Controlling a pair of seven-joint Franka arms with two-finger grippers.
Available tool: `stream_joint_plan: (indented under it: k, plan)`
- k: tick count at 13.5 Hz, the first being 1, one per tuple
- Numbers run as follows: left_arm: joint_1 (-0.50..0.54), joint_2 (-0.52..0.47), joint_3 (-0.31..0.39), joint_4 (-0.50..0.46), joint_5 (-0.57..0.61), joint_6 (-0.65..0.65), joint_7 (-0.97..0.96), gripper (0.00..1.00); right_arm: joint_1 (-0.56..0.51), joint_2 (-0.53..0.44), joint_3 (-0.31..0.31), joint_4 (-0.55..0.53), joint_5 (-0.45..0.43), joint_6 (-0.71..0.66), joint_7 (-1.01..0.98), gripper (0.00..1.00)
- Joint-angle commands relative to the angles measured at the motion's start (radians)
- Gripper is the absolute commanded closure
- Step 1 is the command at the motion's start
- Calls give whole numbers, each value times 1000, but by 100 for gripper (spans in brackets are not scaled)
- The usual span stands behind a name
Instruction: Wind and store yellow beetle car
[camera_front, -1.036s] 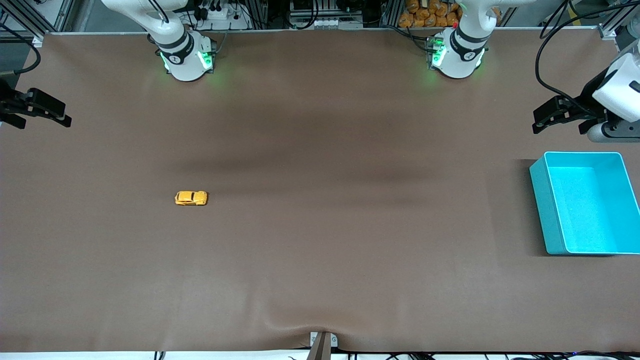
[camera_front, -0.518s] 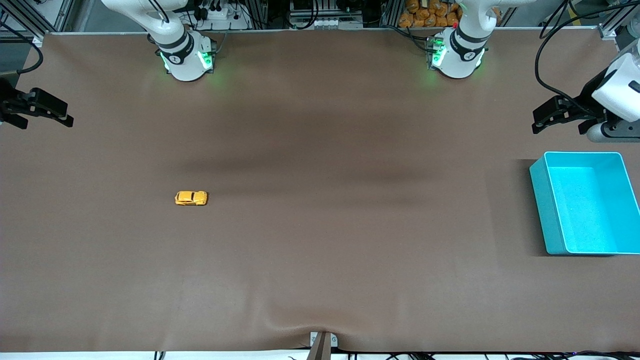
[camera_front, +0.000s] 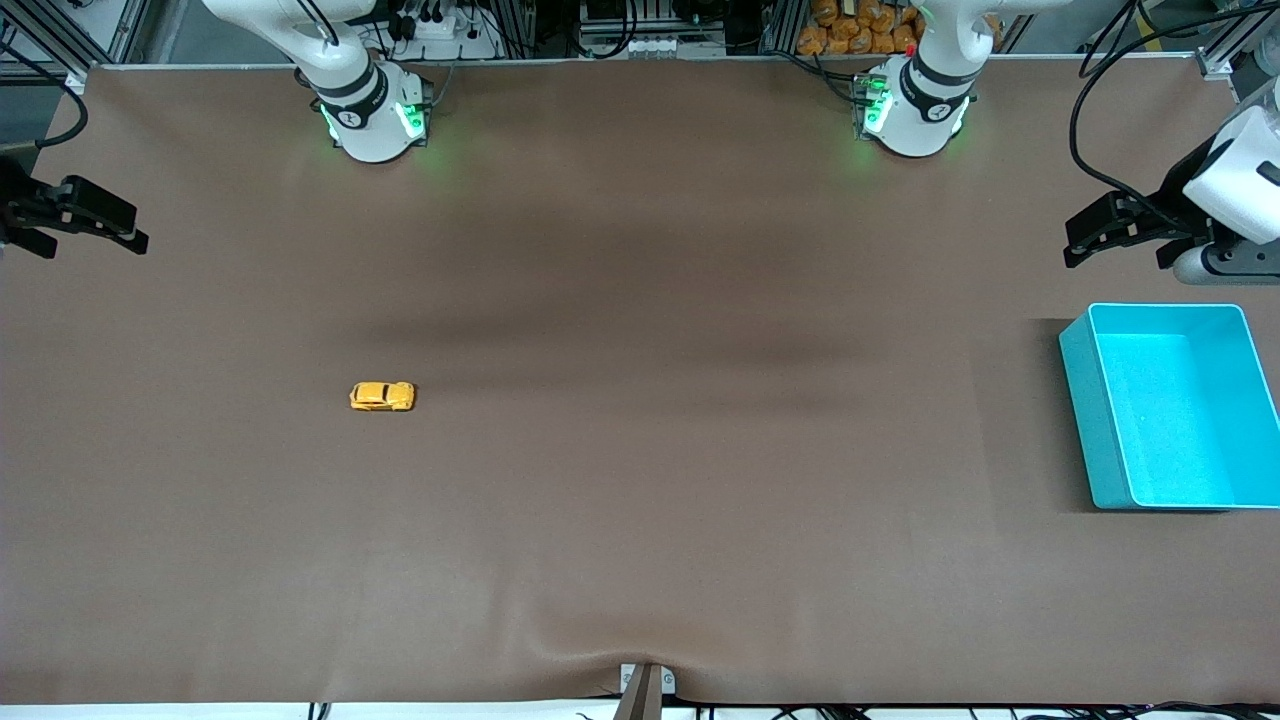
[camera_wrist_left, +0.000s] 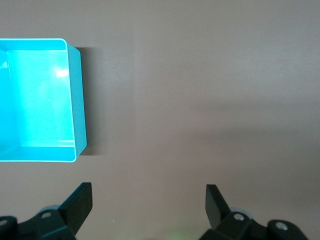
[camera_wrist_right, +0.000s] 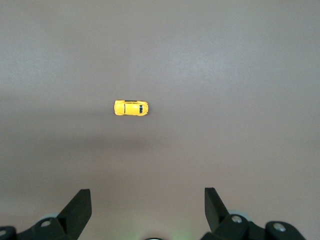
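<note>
The yellow beetle car (camera_front: 382, 397) sits alone on the brown table mat, toward the right arm's end; the right wrist view shows the car (camera_wrist_right: 131, 108) on bare mat, well clear of the fingers. My right gripper (camera_front: 128, 232) hangs open and empty over the mat's edge at that end, away from the car. My left gripper (camera_front: 1078, 243) hovers open and empty over the mat at the left arm's end, just off the teal bin (camera_front: 1085, 400). In the wrist views both the right gripper (camera_wrist_right: 147, 197) and the left gripper (camera_wrist_left: 148, 192) have their jaws spread wide.
The teal bin (camera_wrist_left: 77, 100) is empty and lies at the left arm's end of the table. Both arm bases (camera_front: 372, 120) (camera_front: 912, 115) stand along the table's back edge. A small bracket (camera_front: 645, 685) sits at the edge nearest the front camera.
The right gripper has stayed still over the mat. The car, the bin and the left gripper have not moved.
</note>
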Motion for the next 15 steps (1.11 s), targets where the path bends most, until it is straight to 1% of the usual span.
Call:
stream_joint_plan:
  k: [1, 7, 15]
  plan:
    - [3, -3, -2, 4, 1, 5, 14, 0, 4, -1, 0, -3, -10, -7, 2, 0]
    - [3, -1, -2, 3, 1, 6, 14, 0, 14, -1, 0, -5, -12, 5, -50, 0]
    - [7, -1, -2, 6, 1, 5, 14, 0, 20, -1, 0, -9, -13, 2, -55, 0]
